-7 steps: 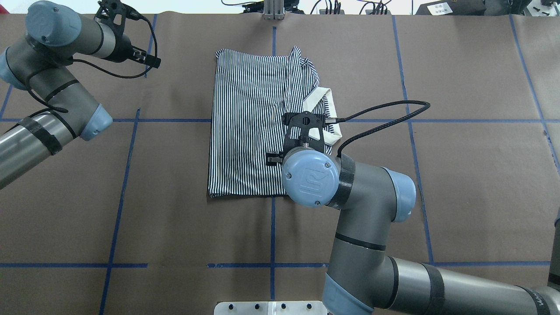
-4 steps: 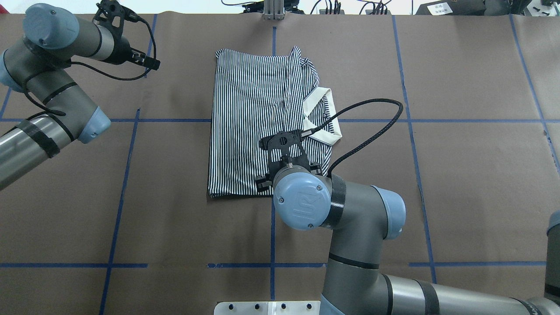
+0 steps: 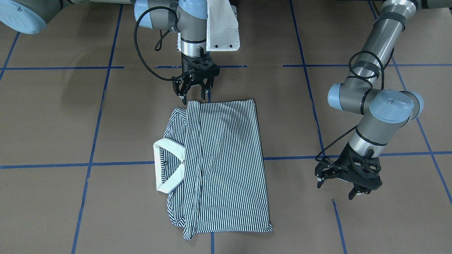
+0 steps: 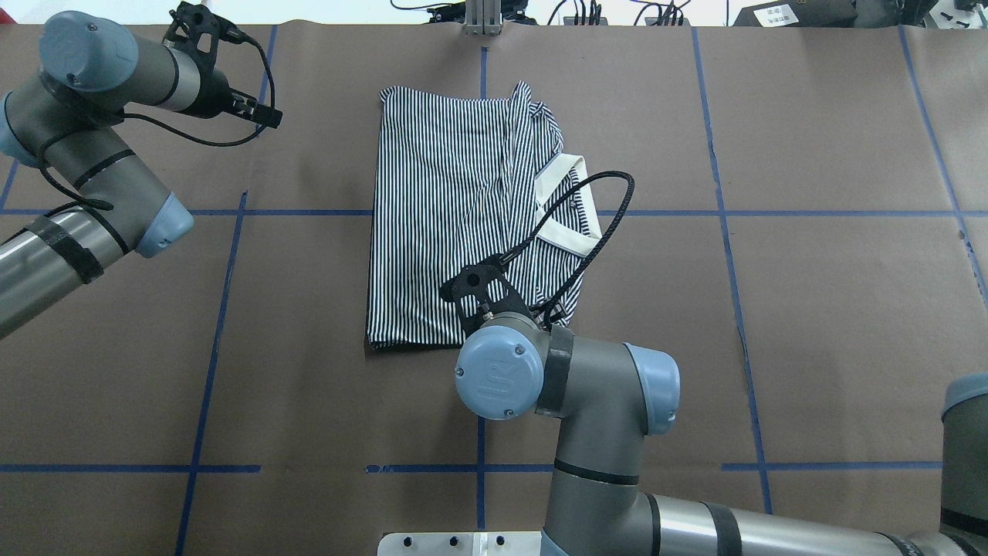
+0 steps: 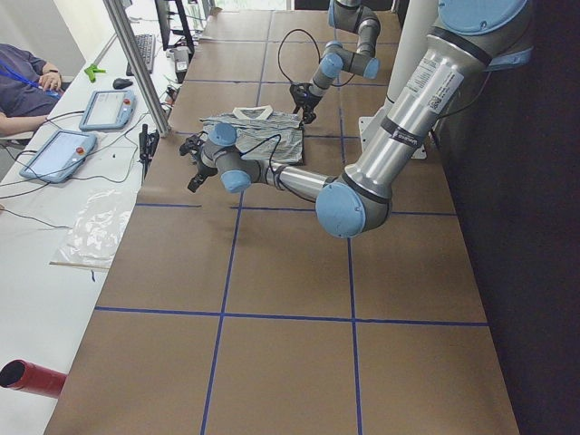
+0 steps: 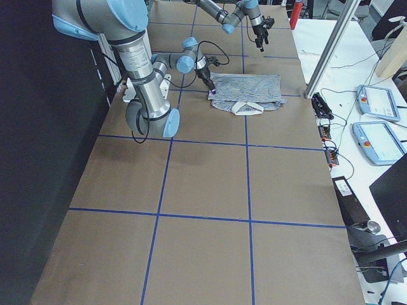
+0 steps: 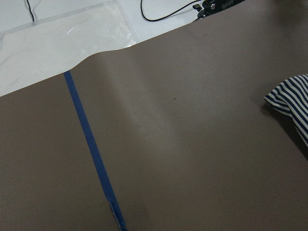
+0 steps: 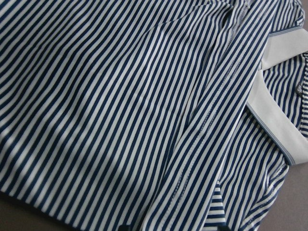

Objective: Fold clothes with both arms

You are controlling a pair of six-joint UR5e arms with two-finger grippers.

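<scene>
The striped polo shirt [image 4: 444,216] lies folded into a long rectangle on the brown paper, its cream collar [image 4: 567,202] sticking out on the robot's right side. In the front-facing view the shirt [image 3: 222,162] and collar [image 3: 166,165] show whole. My right gripper [image 3: 193,96] hangs open and empty just over the shirt's edge nearest the robot base; overhead, the wrist hides it. Its wrist camera sees stripes [image 8: 120,110] and collar [image 8: 281,62] close below. My left gripper [image 3: 337,188] is open and empty above bare paper, well off to the shirt's side, and shows overhead as my left gripper [image 4: 258,108].
Blue tape lines [image 4: 480,468] grid the brown paper. The white pedestal base [image 3: 220,28] sits behind the right arm. The left wrist view shows a shirt corner [image 7: 293,103] and a plastic sheet [image 7: 62,38]. A metal post [image 5: 136,63], tablets [image 5: 59,154] and a seated person [image 5: 18,77] are at the far side.
My right arm has drawn back towards the robot base, from over the shirt's middle beside the collar to its near edge. The left arm has barely shifted.
</scene>
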